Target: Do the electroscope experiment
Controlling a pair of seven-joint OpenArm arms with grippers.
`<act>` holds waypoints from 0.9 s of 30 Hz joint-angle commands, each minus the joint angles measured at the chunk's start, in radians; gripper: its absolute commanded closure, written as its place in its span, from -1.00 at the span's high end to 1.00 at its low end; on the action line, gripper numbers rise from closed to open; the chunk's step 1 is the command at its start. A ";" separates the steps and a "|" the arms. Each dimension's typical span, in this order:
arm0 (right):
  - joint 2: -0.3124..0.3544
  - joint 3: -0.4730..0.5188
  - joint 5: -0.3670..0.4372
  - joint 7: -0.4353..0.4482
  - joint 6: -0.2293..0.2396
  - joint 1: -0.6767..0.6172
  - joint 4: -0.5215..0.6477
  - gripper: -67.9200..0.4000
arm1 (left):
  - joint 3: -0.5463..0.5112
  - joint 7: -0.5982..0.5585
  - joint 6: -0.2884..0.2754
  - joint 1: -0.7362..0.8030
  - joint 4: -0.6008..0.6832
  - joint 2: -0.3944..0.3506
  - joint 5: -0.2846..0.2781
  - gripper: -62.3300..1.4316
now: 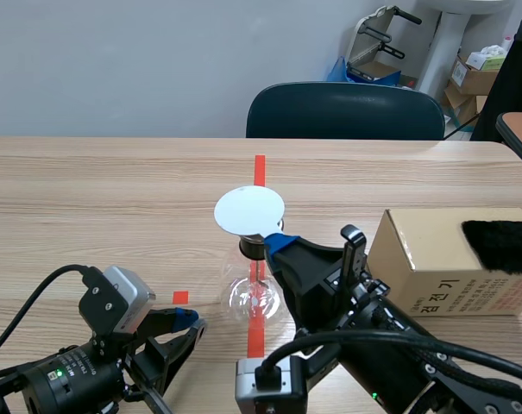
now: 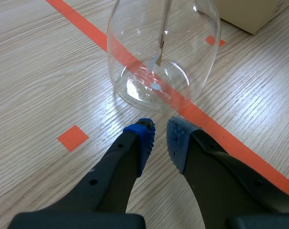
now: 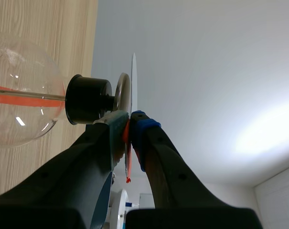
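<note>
The electroscope is a clear glass flask (image 1: 255, 297) with a black stopper (image 1: 251, 247), standing on the red tape line at the table's middle. A thin white disc (image 1: 249, 210) is held about level over its top. My right gripper (image 1: 276, 241) is shut on the disc's edge. In the right wrist view the disc (image 3: 133, 81) lies close against the metal top plate (image 3: 123, 93), pinched in my right gripper (image 3: 130, 119), with something red between the pads. My left gripper (image 2: 161, 138) rests low just before the flask (image 2: 163, 52), fingers almost together and holding nothing. Inside hangs the thin rod with its leaf (image 2: 159, 52).
A cardboard box (image 1: 433, 267) stands to the right of the flask, with a black furry cloth (image 1: 502, 246) on its top. A dark chair (image 1: 345, 110) is pushed in at the table's far edge. My right arm's body fills the near right.
</note>
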 commanded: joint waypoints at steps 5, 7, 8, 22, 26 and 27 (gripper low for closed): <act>0.011 0.005 -0.003 -0.004 -0.013 0.011 0.004 -0.96 | -0.006 -0.017 -0.005 0.000 0.024 0.005 0.001 -0.59; 0.011 0.005 -0.003 -0.004 -0.013 0.011 0.004 -0.96 | -0.006 -0.017 -0.005 0.000 0.024 0.005 0.001 -0.59; 0.011 0.005 -0.003 -0.004 -0.013 0.011 0.004 -0.96 | -0.006 -0.017 -0.005 0.000 0.024 0.005 0.001 -0.59; 0.011 0.005 -0.003 -0.004 -0.013 0.011 0.004 -0.96 | -0.006 -0.017 -0.005 0.000 0.024 0.005 0.001 -0.59; 0.011 0.005 -0.003 -0.012 -0.013 0.011 0.004 -0.96 | -0.006 -0.017 -0.005 0.000 0.024 0.005 0.001 -0.59; 0.011 0.005 -0.003 -0.022 -0.013 0.011 0.004 -0.96 | -0.006 -0.017 -0.005 0.000 0.024 0.005 0.001 -0.59</act>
